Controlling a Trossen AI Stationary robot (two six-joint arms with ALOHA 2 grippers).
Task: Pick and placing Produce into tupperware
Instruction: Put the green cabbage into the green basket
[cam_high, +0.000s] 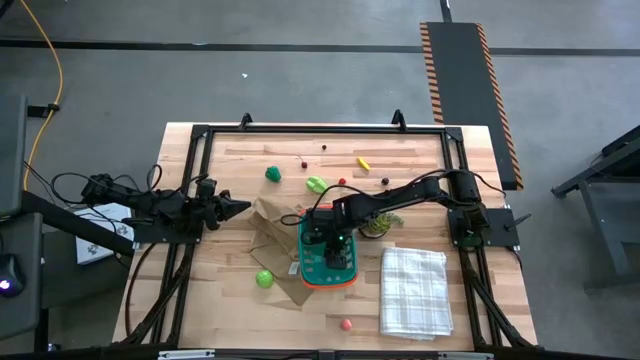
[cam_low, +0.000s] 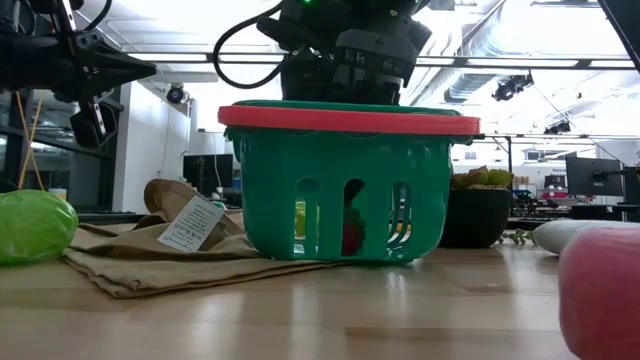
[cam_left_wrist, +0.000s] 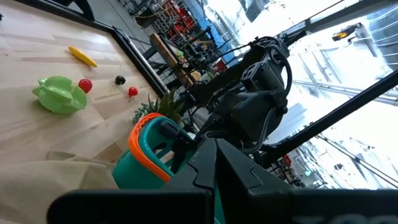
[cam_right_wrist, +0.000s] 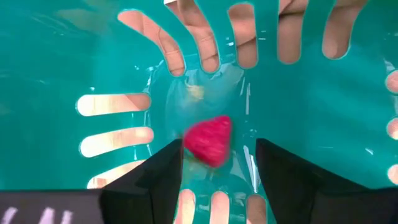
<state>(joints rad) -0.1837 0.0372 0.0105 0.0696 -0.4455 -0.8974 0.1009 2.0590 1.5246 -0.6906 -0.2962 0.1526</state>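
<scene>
From above, my right gripper (cam_high: 328, 243) is down inside the teal slotted plastic tupperware with the orange rim (cam_high: 303, 262), which sits on a crumpled brown paper bag (cam_high: 270, 225). Scattered around me on the wooden table (cam_high: 230, 310) I count two green round pieces, one leafy light-green piece (cam_high: 316, 184) off behind me, one yellow piece (cam_high: 364, 162), a few tiny red balls and dark berries, and one pink-red ball (cam_high: 346, 324). One white checked cloth (cam_high: 414, 291) lies to my side. My left gripper (cam_high: 238, 207) hangs shut beyond the bag, holding nothing.

Table level: the bag has one white tag (cam_low: 190, 224), print too small to read. Something red shows through the basket's slots.

Left wrist cam: leafy piece, two red bits, one dark berry (cam_left_wrist: 120, 79), the yellow one.

Right wrist cam: my fingers (cam_right_wrist: 155, 180) are part open, and one bright pink-red fruit piece (cam_right_wrist: 208, 140) sits between them on the slotted base, not gripped.
</scene>
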